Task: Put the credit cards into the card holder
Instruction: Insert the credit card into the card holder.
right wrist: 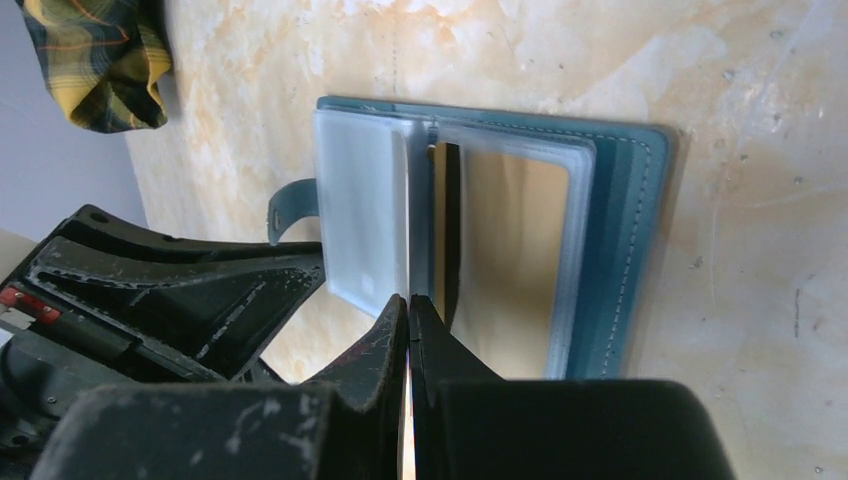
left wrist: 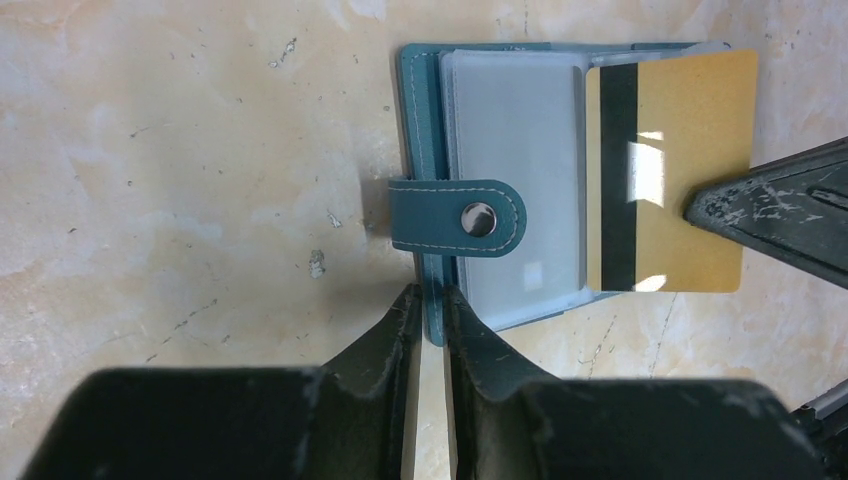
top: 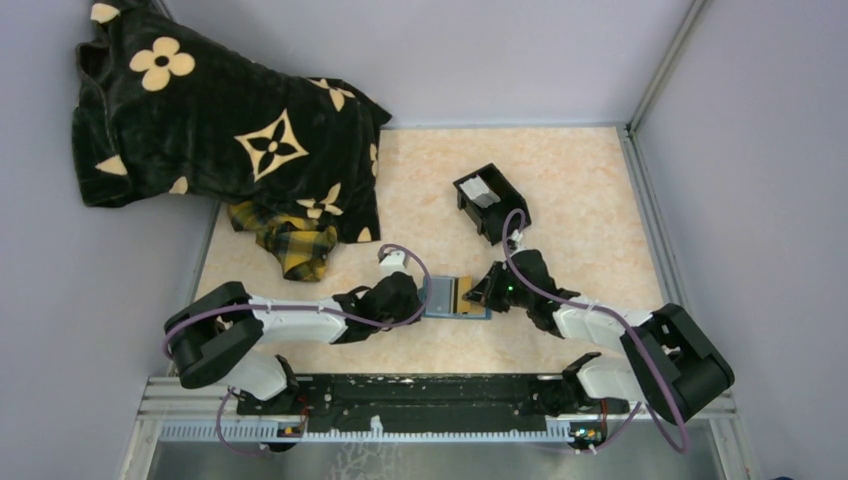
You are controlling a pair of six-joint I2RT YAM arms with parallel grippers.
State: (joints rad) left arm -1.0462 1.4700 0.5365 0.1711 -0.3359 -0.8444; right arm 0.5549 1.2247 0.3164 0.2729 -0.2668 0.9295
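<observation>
The left tool (left wrist: 428, 300) is clamped on the holder's (left wrist: 420, 120) edge and pins it to the desk (left wrist: 200, 200). A gold card (left wrist: 670, 200) lies over the holder's right half, pinched by the right tool (right wrist: 408, 310).

Risk: the card may catch the sleeve lip and buckle, or drag the holder loose.

Only the right wrist view shows the card behind a clear sleeve. Only the top view shows the box (top: 490, 200) beyond the holder.

This is a robot test cell in a lab. A beige marbled table (top: 590, 180) is boxed in by plain grey wall panels (top: 500, 50) behind it and on both sides, with aluminium framing (top: 660, 60) rising at its far-right corner. The left arm (top: 300, 320) and right arm (top: 600, 325), 2 in all, are mounted on a black rail (top: 430, 395) along the table's near edge.
</observation>
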